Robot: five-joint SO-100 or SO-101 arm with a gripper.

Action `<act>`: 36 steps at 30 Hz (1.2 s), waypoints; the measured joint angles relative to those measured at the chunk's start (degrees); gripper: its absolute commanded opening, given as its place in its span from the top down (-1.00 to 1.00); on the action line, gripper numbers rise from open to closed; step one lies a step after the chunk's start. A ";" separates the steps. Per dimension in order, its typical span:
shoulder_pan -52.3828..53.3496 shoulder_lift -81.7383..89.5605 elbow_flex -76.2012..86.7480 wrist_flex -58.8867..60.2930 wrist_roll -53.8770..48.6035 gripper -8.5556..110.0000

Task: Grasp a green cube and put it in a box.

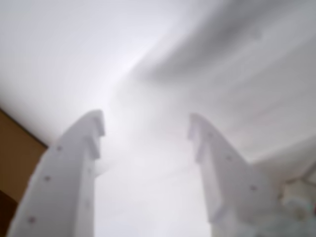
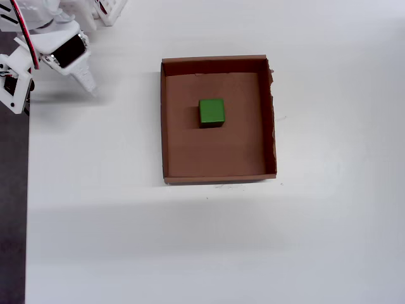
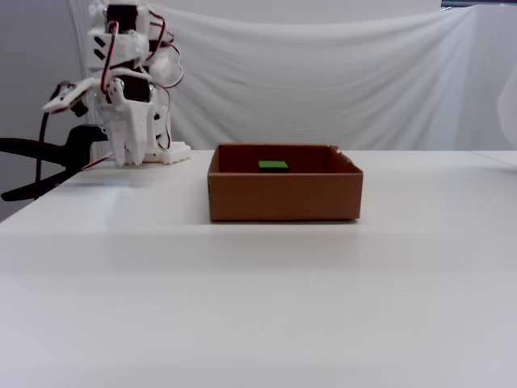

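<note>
The green cube (image 2: 212, 111) is sitting flat on the floor of the box (image 2: 218, 170), slightly toward its far wall in the overhead view, edges parallel to the walls and no long axis showing, while the jaws (image 1: 146, 129) are hanging wide apart and empty, well apart from it over the white desk (image 2: 202, 247).

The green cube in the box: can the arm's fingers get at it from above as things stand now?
Probably yes. The green cube lies alone in the box, clear of the low walls, with nothing over it. The open gripper is off to the side in the overhead view.
</note>
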 measured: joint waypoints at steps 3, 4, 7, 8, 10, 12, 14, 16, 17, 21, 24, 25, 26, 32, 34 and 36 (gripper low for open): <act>1.05 4.57 3.08 -0.09 0.00 0.49; 1.32 5.89 3.87 -0.09 0.00 0.49; 1.85 10.37 5.71 1.32 0.00 0.49; 2.02 12.57 5.71 3.34 0.00 0.49; 2.02 13.18 5.71 4.48 0.00 0.49; 2.02 15.12 5.71 6.33 0.00 0.49; 2.02 16.08 5.71 7.21 0.00 0.49; 2.02 16.70 5.71 8.17 0.00 0.49; 2.02 16.70 5.71 8.35 0.00 0.49; 2.02 16.88 5.71 8.61 0.00 0.49; 2.02 16.96 5.71 8.70 0.00 0.49; 2.02 16.96 5.71 8.70 0.00 0.49; 2.02 16.96 5.71 8.70 0.00 0.49; 2.02 16.96 5.71 8.70 0.00 0.49; 2.02 16.96 5.71 8.70 0.00 0.49; 2.02 16.96 5.71 8.70 0.00 0.49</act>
